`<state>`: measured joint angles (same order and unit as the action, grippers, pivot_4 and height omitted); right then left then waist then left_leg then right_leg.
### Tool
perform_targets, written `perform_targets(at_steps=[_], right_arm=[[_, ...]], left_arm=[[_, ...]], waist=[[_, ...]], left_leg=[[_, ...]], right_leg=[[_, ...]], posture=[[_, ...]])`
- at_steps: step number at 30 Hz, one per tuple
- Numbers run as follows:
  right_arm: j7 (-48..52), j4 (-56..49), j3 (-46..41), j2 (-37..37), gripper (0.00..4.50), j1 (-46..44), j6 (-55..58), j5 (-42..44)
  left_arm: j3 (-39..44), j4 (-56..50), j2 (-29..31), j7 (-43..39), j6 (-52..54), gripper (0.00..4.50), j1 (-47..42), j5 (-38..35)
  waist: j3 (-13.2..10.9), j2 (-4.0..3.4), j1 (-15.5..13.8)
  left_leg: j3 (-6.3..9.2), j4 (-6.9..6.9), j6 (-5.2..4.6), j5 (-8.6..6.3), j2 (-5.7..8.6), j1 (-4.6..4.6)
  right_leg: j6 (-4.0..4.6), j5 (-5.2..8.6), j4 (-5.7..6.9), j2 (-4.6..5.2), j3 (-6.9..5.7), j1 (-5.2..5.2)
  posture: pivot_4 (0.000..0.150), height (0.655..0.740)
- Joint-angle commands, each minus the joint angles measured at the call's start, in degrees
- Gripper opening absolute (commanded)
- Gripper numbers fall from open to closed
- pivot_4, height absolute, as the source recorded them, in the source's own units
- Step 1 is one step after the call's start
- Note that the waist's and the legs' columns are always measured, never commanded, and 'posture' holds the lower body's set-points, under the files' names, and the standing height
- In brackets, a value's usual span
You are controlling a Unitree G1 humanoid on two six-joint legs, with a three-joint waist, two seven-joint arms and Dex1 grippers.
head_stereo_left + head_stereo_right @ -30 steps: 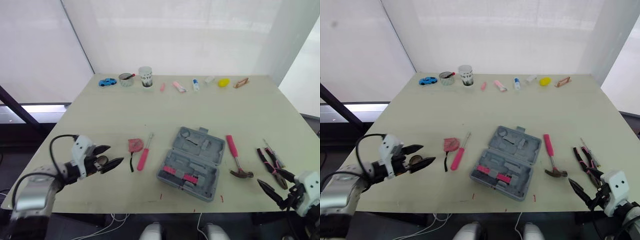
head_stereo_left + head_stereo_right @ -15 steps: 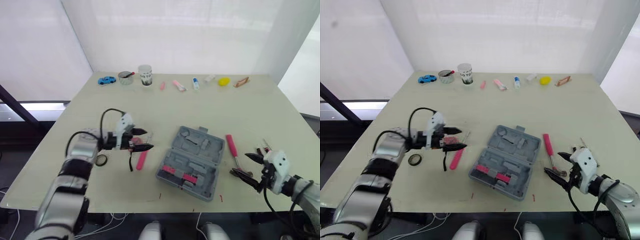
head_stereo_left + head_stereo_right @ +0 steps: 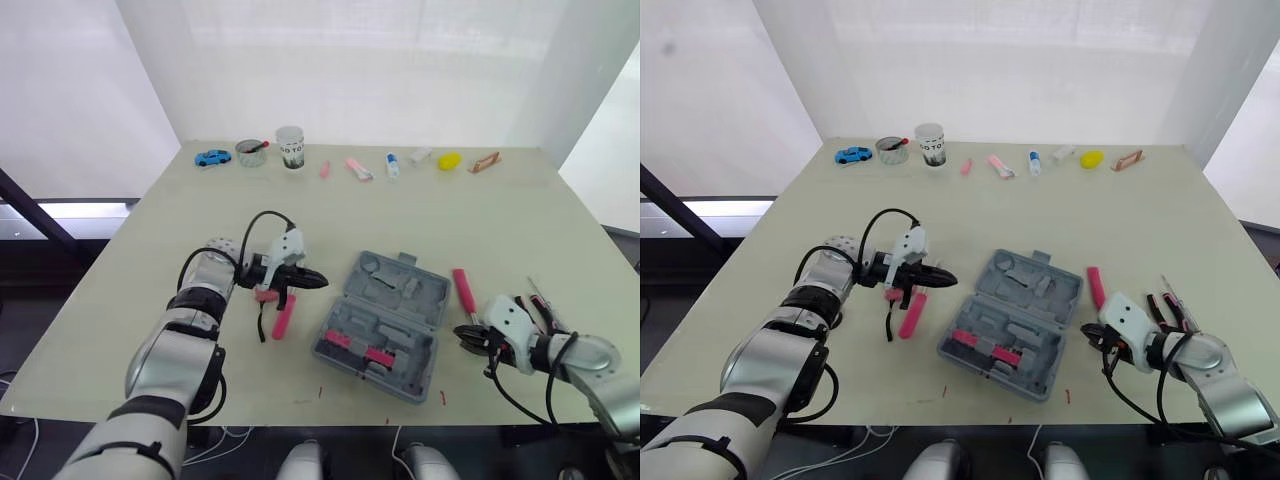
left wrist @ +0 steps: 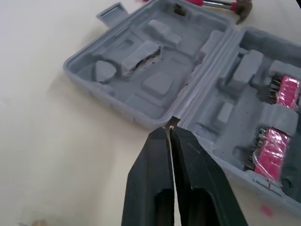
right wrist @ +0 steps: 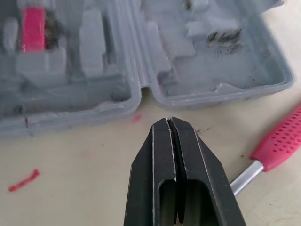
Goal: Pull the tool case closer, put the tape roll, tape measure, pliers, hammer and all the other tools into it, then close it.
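Left hand (image 3: 318, 281) now beside tool case (image 3: 385, 322)

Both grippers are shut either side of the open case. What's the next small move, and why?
Probably ease the right gripper inward until it touches the case. Both grippers are shut at opposite ends of its hinge: the left gripper is nearly at the edge, while the right shows bare table between.

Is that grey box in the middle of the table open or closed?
Open. The tool case lies flat with both halves spread apart, its moulded recesses facing up and pink bit strips showing in the nearer half.
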<state>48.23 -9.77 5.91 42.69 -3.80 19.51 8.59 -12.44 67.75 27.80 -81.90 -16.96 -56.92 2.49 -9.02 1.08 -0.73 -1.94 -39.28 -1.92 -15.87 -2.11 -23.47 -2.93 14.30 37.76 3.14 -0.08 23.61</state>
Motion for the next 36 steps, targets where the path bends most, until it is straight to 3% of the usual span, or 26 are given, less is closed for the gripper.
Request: perform_targets(at_steps=[1,19,36], right_arm=[[0.5,1.4,1.6,0.5,0.0,-1.9,-2.1,-2.7],[0.1,3.5,4.9,-0.4,0.0,-3.2,-4.0,-9.2],[-0.1,5.6,4.9,-1.8,0.0,-5.1,-5.1,-11.1]], left_arm=[[-1.4,3.4,-1.8,2.2,-3.3,0.09,-2.5,3.6],[-3.9,8.8,-7.0,17.3,-5.0,0.09,-3.9,15.1],[-3.0,9.4,-11.3,17.6,-2.3,0.09,-3.3,15.2]], waist=[[0.0,0.0,-0.1],[0.0,0.02,-0.1],[0.0,0.01,-0.2]], left_leg=[[0.04,-0.04,0.0,0.0,0.0,-0.07],[0.17,-0.16,0.01,0.01,0.01,-0.21],[0.24,-0.3,0.02,0.02,0.04,-0.19]], right_leg=[[0.0,0.0,-0.01,-0.01,-0.03,0.03],[0.0,-0.02,0.14,-0.02,-0.13,0.13],[-0.02,-0.03,0.2,-0.01,-0.13,0.02]], posture=[[0.15,0.74],[0.15,0.74],[0.15,0.74]])
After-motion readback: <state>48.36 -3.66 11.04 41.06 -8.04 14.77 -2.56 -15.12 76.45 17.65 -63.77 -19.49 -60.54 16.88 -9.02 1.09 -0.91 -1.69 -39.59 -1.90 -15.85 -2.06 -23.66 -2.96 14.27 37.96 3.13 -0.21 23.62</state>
